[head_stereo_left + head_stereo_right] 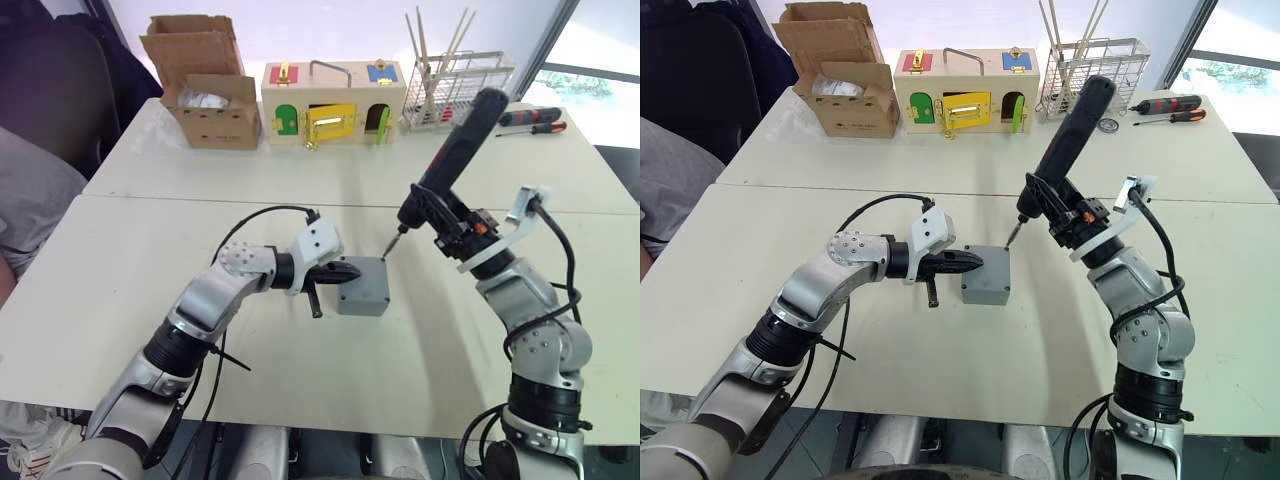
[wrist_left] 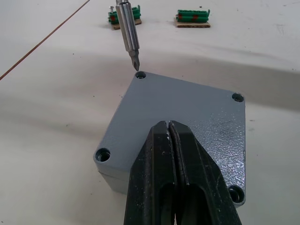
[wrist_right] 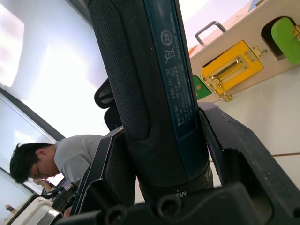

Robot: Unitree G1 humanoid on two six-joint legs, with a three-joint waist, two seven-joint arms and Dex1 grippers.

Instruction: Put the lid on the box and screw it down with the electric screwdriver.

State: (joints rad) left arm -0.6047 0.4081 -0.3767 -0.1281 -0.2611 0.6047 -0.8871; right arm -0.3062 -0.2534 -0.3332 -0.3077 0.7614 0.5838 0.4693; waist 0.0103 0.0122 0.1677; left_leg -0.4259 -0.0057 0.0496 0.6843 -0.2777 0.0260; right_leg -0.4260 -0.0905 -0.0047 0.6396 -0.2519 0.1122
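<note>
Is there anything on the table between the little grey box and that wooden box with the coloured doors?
No, in the left eye view only bare table separates the box from the wooden box.

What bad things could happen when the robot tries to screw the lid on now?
The electric screwdriver leans at a slant, with its bit tip just above the corner hole, so it could slip out and scratch the lid. The left gripper only presses on the lid with shut jaws, so the box might slide or twist on the table when pushed.
</note>
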